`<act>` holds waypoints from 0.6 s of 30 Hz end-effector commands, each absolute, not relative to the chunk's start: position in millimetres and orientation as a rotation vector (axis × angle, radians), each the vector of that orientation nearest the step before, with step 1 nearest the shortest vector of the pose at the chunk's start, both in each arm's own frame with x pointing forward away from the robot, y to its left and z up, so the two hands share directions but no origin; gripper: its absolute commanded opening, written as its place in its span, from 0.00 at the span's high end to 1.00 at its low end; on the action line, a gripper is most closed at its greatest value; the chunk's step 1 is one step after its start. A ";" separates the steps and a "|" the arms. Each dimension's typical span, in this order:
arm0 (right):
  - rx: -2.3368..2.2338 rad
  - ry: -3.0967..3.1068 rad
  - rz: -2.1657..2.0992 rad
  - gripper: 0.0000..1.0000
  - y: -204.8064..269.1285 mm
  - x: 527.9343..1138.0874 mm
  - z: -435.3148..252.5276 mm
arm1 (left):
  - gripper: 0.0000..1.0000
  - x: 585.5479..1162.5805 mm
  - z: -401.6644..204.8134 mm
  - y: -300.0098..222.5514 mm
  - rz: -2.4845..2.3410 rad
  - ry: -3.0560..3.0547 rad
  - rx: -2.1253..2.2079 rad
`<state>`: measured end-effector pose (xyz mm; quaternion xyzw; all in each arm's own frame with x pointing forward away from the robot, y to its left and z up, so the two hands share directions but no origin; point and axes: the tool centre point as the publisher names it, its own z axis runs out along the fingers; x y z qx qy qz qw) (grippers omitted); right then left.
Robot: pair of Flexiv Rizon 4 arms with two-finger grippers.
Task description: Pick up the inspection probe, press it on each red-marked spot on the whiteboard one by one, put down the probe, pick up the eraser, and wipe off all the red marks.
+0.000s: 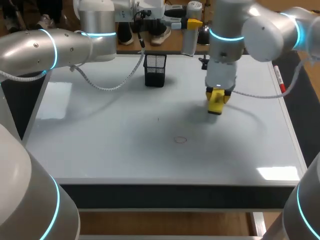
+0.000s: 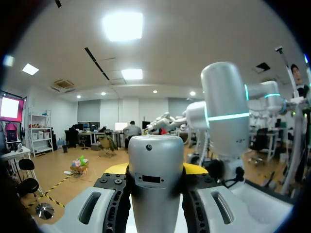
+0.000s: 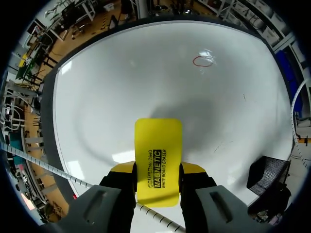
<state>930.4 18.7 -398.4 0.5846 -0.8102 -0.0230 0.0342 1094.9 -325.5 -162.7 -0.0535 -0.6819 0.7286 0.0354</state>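
Pointing down at whiteboard (image 1: 125, 130), right claw (image 3: 158, 170) clasping eraser (image 3: 158, 145)

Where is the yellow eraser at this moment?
In the head view, the eraser is gripped in the right pincer over the right half of the whiteboard. It is right of the black mesh pen holder and farther back than the red mark.

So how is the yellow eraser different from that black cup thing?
The eraser is bright yellow and solid; the black cup is see-through mesh. The eraser is clamped in the right gripper; the black cup stands by itself on the whiteboard, with nothing touching it. Both are over the whiteboard.
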 end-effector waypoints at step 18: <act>1.795 -2.559 -0.085 1.00 -70.1 903.5 -380.9 | 1.00 1095.6 -161.3 -325.5 2.235 -2.095 -0.166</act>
